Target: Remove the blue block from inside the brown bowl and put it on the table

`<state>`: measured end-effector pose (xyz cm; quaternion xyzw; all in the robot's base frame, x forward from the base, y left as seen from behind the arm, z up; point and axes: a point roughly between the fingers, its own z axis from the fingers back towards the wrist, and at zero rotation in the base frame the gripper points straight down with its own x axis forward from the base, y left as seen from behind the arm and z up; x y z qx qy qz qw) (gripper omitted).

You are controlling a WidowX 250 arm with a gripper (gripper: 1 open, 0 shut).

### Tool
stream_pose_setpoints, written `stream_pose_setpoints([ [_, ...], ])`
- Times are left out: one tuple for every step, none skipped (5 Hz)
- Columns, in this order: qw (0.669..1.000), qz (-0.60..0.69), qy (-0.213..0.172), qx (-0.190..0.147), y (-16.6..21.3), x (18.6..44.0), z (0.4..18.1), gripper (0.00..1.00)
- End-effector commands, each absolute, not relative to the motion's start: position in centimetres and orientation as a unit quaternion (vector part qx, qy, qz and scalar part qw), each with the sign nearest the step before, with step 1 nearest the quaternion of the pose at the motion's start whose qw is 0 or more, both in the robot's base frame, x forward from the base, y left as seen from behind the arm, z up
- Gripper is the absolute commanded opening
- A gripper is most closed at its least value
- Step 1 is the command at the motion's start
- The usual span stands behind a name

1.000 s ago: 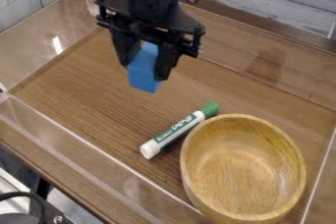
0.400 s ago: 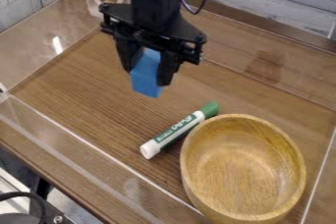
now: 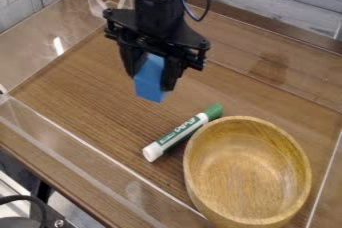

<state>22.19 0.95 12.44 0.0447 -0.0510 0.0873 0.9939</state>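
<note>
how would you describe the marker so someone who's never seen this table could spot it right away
Start at the wooden bowl near the front right of the table. Just left of its rim lies the marker, a slim white pen with a green label and green cap, angled diagonally. It is the only thin stick-shaped thing; the blue block is chunky and held above the table in the gripper.

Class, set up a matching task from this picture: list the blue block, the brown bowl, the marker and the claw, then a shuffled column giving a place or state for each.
Things:
1. blue block
2. brown bowl
3. marker
4. claw

Places or states:
A. lying on the table, just left of the bowl
B. shut, pointing down
C. held above the table
D. empty, at the lower right

Pairs: 1-C, 2-D, 3-A, 4-B
</note>
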Motion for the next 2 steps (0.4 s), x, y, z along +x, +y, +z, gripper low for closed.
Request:
stream_pose_setpoints([
  [0.994,0.078,-0.067,0.047,1.35,22.41,12.66,0.00],
  [0.994,0.076,-0.067,0.049,1.94,22.22,12.14,0.00],
])
